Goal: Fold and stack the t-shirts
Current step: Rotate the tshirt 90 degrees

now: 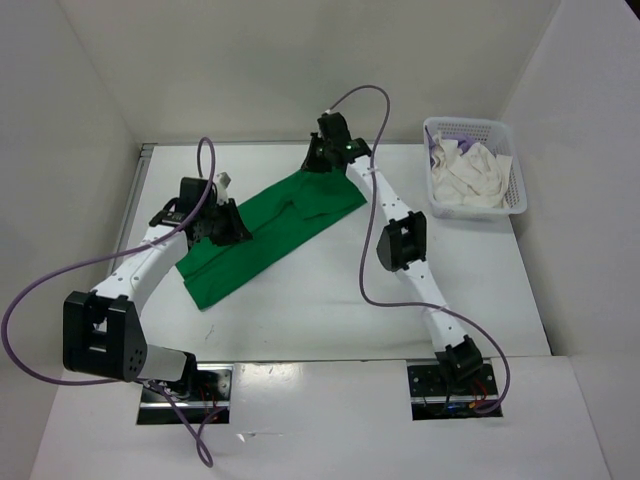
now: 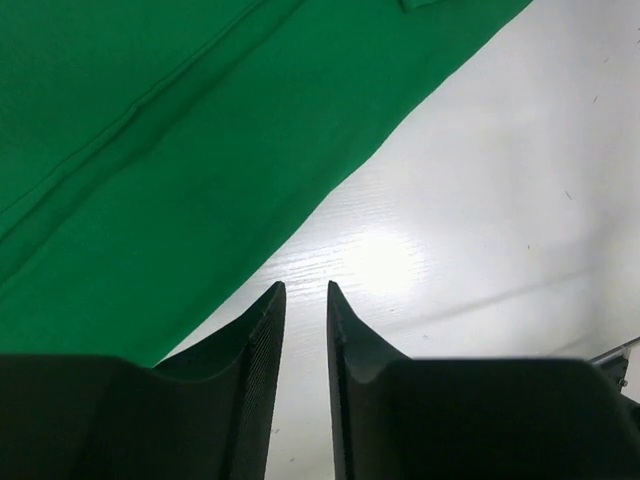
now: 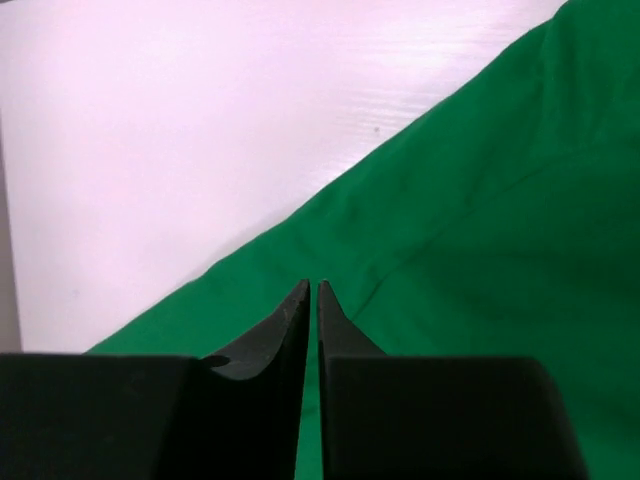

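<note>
1. Green shirt (image 1: 270,232) lay on the desk (image 1: 330,295) as a long slanted band. Its sides looked turned in, so I judged the lengthwise fold done and the crosswise fold due.
2. Left hand (image 2: 306,292) was above the green shirt, toward its front long edge, with bare desk just beside the hem. Its fingers were a little parted and held nothing, with desk showing through the gap. It was held well up there, too high to slide under the hem.
3. Right hand (image 3: 312,288) was over the green shirt's far end, its fingers pressed almost together. Creases ran off from the tips, which hints at a pinch, but I could not tell whether cloth was caught between them.
4. Hands well apart along the band made sense, since soft cloth sags and bunches if lifted at one point.
5. White shirt (image 1: 470,182) lay crumpled in the basket (image 1: 516,160), well off to the right of the green shirt's far end. A bit of purple shirt (image 1: 437,152) showed at the basket corner nearest the green shirt. Neither was folded, so I judged the task to be at an early stage.
</note>
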You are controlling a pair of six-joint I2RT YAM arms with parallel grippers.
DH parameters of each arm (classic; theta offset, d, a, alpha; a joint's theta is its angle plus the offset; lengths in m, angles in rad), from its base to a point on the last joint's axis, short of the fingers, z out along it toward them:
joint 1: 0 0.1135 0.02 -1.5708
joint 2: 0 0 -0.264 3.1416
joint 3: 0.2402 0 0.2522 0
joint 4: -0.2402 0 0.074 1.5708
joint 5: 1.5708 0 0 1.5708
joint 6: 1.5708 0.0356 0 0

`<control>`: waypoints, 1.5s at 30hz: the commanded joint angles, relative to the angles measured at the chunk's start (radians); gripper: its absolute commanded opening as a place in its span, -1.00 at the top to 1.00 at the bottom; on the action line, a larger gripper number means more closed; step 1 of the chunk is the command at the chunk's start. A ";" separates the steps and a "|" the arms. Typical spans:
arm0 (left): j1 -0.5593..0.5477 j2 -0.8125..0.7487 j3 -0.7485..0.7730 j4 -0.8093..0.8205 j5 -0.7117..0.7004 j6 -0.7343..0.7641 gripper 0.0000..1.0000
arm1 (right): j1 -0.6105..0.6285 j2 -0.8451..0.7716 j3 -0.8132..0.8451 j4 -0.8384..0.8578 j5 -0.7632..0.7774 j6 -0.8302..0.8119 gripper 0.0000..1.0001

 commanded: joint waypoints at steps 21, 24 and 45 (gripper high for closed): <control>0.033 0.046 0.078 0.118 -0.008 -0.069 0.70 | 0.316 -0.960 -1.659 0.676 -0.101 0.296 -0.06; 0.033 0.046 0.069 0.118 0.001 -0.069 0.67 | 0.316 -0.908 -1.650 0.709 -0.101 0.338 -0.09; -0.006 0.155 0.159 0.082 -0.040 0.035 0.53 | 0.303 -0.731 -1.503 0.583 0.015 0.374 1.00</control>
